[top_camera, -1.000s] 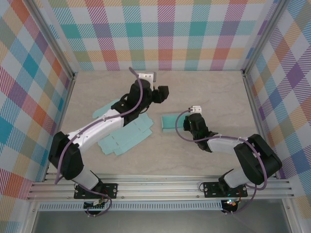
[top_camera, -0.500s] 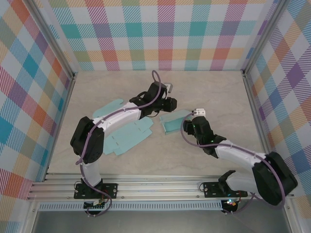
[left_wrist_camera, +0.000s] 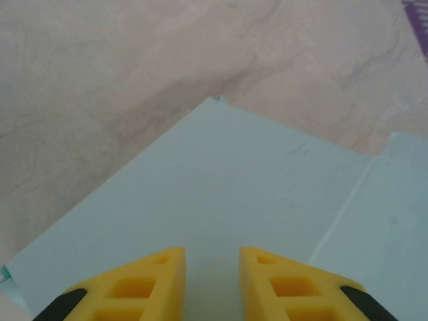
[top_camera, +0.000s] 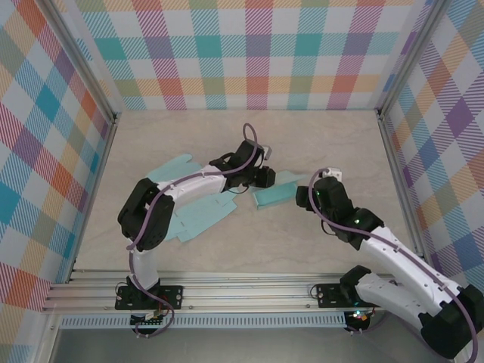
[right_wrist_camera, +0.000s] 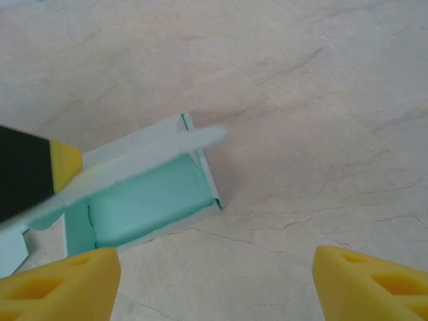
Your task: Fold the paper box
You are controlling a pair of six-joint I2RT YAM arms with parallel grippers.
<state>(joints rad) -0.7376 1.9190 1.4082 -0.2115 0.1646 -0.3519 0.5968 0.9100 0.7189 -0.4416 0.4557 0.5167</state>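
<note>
- Top external view: the paper box [top_camera: 277, 194], pale teal and only half formed, sits around the middle of the worktop [top_camera: 340, 140]. One long flap is lifted off it.
- The left arm reaches across to it, and the left pincer [top_camera: 268, 179] is right at the box's far-left edge, up against that raised flap.
- On the left wrist cam the two yellow fingers [left_wrist_camera: 150, 284] are close together with just a narrow slot between them. A broad teal panel spreads out past the tips. Pinching it or only pressing on it? Honestly can't tell.
- The right pincer [top_camera: 304, 198] hangs just beside the box's right end, clear of it. On the right wrist cam its yellow tips are spread wide with only bare worktop between them, so that one's open.
- That same cam looks into the box: an open trough, teal inside, with the flap tilted over it, blurry. The left arm's yellow-tipped finger is against the flap on the left.
- Left of the box, partly under the left arm, flat teal box blanks [top_camera: 198, 215] lie overlapping on the worktop.
- Plaid walls [top_camera: 257, 53] all round.
</note>
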